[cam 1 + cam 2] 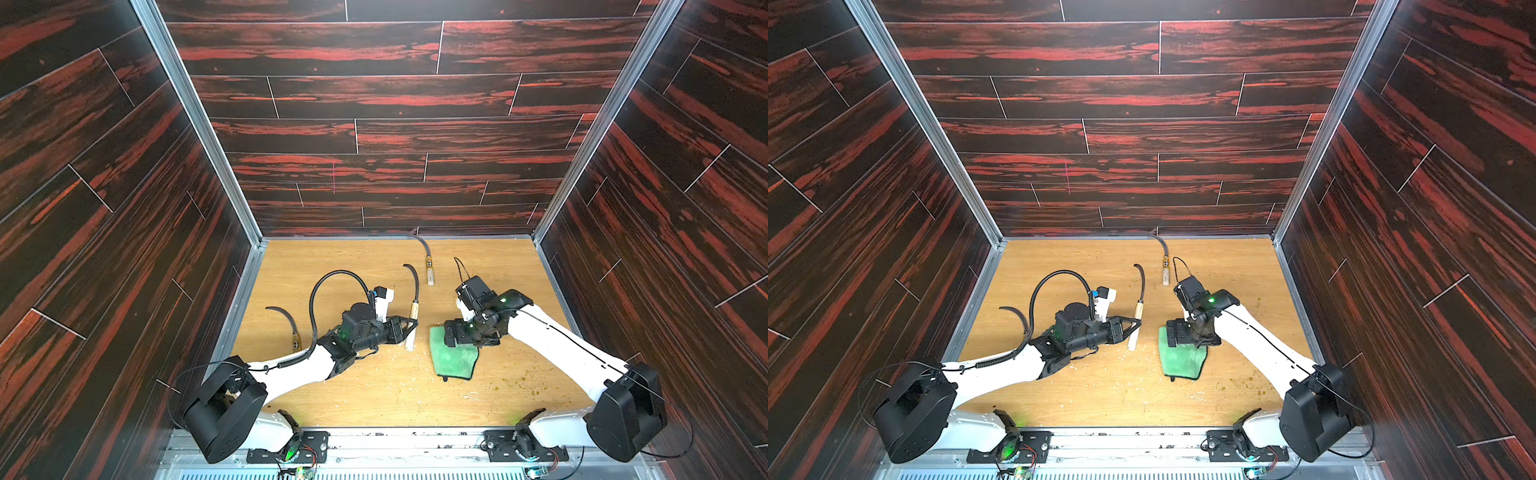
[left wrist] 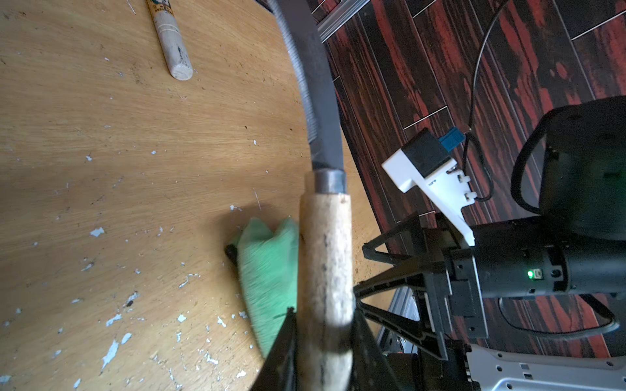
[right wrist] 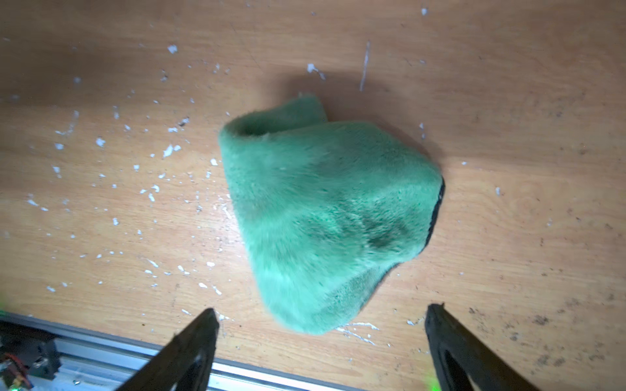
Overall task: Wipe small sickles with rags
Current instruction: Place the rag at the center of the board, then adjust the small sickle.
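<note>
Left gripper was clamped on the sickle, low on the pale handle. The metal collar and the dark curved blade ran out well past the fingertips. Right gripper was over the rag with its fingers spread wide and nothing between them. The rag lay loose in a hump on the table, just ahead of those fingertips and centred on the gap; couldn't tell if they touched it. From the left fingers it sat just beside, across the handle. The second sickle lay beyond the held blade's tip and the third sickle back by the left forearm, both flat and well apart from either set of fingers. My read: the step in hand was getting the rag, since the sickle was held ready and the cloth wasn't gripped. The next move called for the right fingers to drop around the hump, pinch a thick fold rather than the dark edging, lift, then meet the blade near the collar and stroke toward the tip. The left grip needed to hold firm. The blade's toothed edge would likely snag the pile, so better to wipe along the spine.
</note>
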Robot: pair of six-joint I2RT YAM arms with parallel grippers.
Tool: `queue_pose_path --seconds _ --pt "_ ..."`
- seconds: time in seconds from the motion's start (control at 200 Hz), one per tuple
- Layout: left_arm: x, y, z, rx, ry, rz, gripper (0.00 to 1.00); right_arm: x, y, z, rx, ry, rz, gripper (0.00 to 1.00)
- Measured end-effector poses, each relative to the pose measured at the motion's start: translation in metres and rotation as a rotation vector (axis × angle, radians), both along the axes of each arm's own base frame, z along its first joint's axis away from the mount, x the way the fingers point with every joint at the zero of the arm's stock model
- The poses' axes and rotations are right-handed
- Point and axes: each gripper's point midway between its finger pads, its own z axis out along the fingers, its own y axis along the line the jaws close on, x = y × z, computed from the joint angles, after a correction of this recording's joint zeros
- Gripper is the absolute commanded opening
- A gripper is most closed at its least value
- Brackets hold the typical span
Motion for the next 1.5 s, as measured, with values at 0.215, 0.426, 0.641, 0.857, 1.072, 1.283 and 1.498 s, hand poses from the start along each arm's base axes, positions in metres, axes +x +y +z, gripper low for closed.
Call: queue_pose_path --seconds 0.215,0.426,0.641,0.857,1.072,1.283,1.498 --pt "0.000 0.000 0.000 0.000 0.000 -0.001 0.00 0.003 0.002 0.001 -0.003 -0.019 0.004 0.97" --pt "-0.003 -0.003 0.006 -0.029 -0.010 -0.023 0.00 0.015 0.025 0.025 0.142 -0.110 0.018 0.62" --pt "-0.008 -0.003 0.006 -0.062 0.001 -0.036 0.00 0.038 0.065 0.065 0.362 -0.219 0.048 0.48" --pt "-0.005 -0.008 0.014 -0.110 -0.006 -0.039 0.00 0.046 0.089 0.088 0.504 -0.260 0.076 0.47" --pt "-0.001 -0.014 0.008 -0.144 0.021 -0.041 0.00 0.048 0.103 0.099 0.585 -0.267 0.101 0.47" --pt "0.000 -0.015 0.015 -0.174 0.012 -0.042 0.00 0.049 0.109 0.091 0.598 -0.233 0.106 0.48" --pt "0.000 -0.015 0.015 -0.174 0.012 -0.042 0.00 0.049 0.111 0.091 0.610 -0.225 0.110 0.40"
